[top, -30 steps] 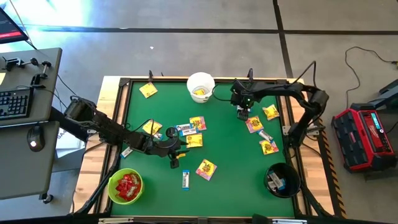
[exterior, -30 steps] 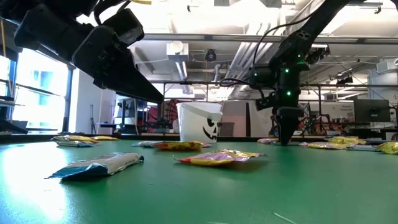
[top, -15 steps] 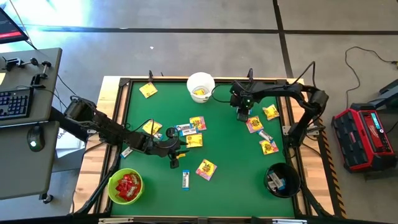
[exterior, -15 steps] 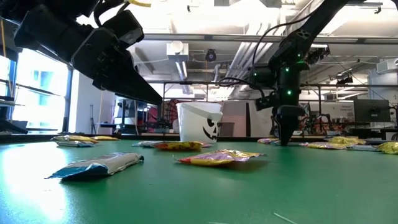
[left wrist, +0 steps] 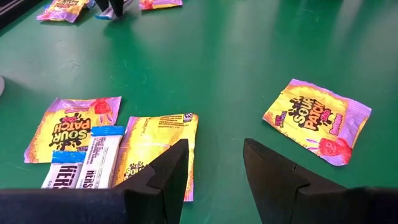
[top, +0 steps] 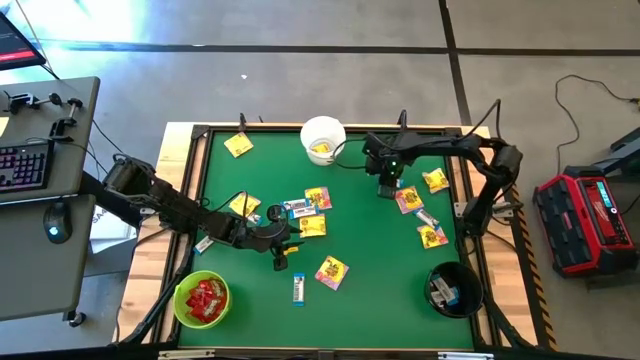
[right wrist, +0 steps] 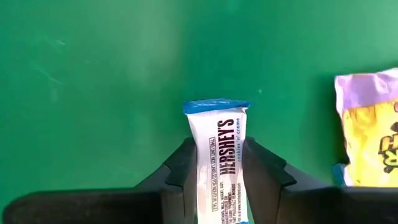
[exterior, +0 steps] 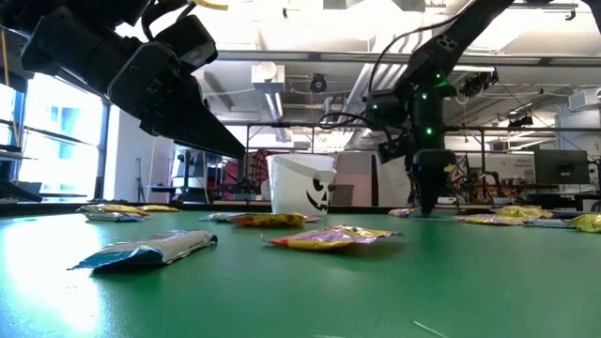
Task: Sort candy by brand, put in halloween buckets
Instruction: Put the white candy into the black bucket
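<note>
My right gripper (top: pixel 386 188) points down over the table's far right part, shut on a narrow white-and-blue candy bar (right wrist: pixel 217 155). Above the table's middle my left gripper (left wrist: pixel 214 146) hangs open, touching nothing, with yellow packets (left wrist: pixel 158 149) and white-and-blue bars (left wrist: pixel 99 155) lying flat just beyond its fingers. More yellow packets (top: pixel 331 271) and bars (top: pixel 298 288) lie scattered on the green table. The white bucket (top: pixel 323 140) stands at the far edge, the lime green bucket (top: pixel 202 300) with red packets at the near left corner, and the black bucket (top: pixel 453 289) at the near right. My right gripper pinches the bar's two long edges (right wrist: pixel 200 163) between its two fingers, which come from above and lie along the bar. The bar's blue end (right wrist: pixel 216 106) sticks out sideways past the fingertips. Whether that end is off the table I cannot tell.
Yellow packets (top: pixel 409 200) and a bar (top: pixel 427 217) lie just right of my right gripper. A raised wooden frame (top: pixel 186 190) borders the table. A desk with a keyboard (top: pixel 25 165) stands left of the table.
My right gripper has shut on the white-and-blue bar, then gone a little toward the table's left edge and slightly up with it.
</note>
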Tool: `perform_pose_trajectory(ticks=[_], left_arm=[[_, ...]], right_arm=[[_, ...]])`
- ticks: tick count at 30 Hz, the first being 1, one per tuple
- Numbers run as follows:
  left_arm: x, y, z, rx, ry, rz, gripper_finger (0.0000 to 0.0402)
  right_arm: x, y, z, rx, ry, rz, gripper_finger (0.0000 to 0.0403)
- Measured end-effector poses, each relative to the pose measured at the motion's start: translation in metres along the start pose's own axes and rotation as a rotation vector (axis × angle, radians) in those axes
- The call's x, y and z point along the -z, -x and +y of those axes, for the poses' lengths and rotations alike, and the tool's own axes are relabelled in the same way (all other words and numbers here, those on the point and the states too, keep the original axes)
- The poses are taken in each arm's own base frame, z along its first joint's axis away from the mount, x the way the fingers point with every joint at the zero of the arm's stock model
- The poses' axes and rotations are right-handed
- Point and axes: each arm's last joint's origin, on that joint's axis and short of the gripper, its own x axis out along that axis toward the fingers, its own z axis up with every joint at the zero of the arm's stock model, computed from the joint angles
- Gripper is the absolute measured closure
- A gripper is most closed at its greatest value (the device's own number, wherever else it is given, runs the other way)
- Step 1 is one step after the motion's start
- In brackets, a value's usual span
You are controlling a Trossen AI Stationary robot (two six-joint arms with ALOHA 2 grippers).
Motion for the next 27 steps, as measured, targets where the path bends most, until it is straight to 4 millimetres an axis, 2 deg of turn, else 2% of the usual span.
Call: perform_pose_trajectory(ticks=[7, 15, 19, 22, 27], left_arm=[[0.0, 0.0, 0.0, 0.0, -0.002, 0.004, 0.0255], [0.001, 0.0, 0.0, 0.001, -0.012, 0.007, 0.0255], [0.001, 0.0, 0.0, 0.001, -0.013, 0.007, 0.0255], [0.001, 0.0, 0.0, 0.001, -0.013, 0.008, 0.0255], [0.001, 0.0, 0.0, 0.001, -0.013, 0.008, 0.0255]], right_arm=[[-0.009, 0.013, 0.022, -0.061, 0.016, 0.029, 0.0319], [-0.022, 0.035, 0.067, -0.079, 0.091, 0.069, 0.0357], [-0.025, 0.038, 0.085, 0.018, 0.134, 0.071, 0.0371], [-0.023, 0.033, 0.09, 0.108, 0.158, 0.076, 0.0358], [-0.017, 0.019, 0.091, 0.181, 0.21, 0.073, 0.0301]])
